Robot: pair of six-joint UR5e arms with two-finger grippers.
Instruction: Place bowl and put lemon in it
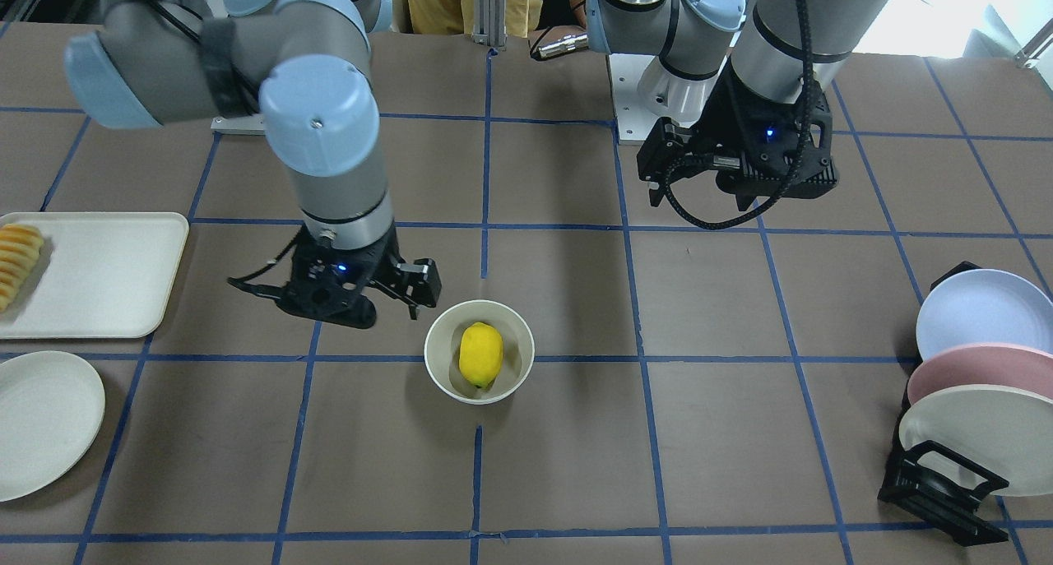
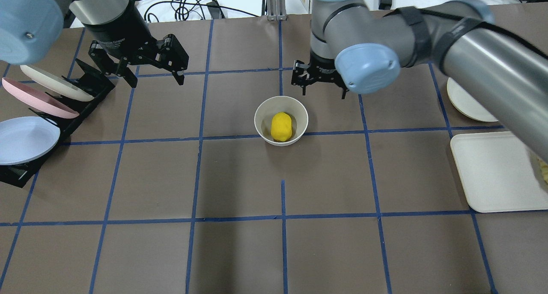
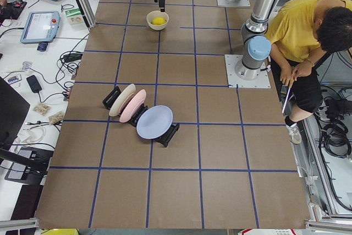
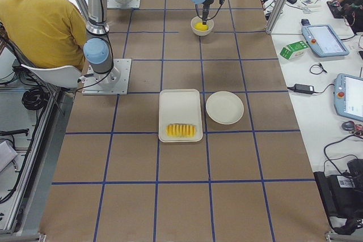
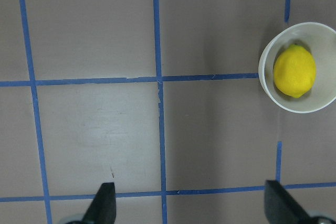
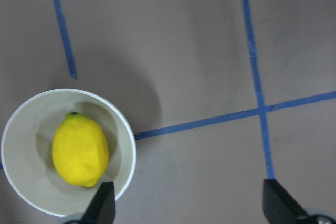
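The lemon point(image 2: 281, 126) lies inside the bowl point(image 2: 262, 114), upright at the middle of the desk point(image 2: 239, 178), so I judge the job done. My right tool point(image 2: 323, 88) hangs just beside the bowl, spread wide and empty, clear of its rim. My left tool point(image 2: 156, 78), also spread and empty, sits well apart.

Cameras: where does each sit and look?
Front-facing: across the table, facing robot; left arm at right.
Overhead: behind robot, looking down; right arm at right.
Exterior left: table's end; left arm nearest.
Exterior right: other end; right arm nearest.
Left wrist: straight down; left gripper.
Right wrist: same; right gripper; both show lemon in bowl.
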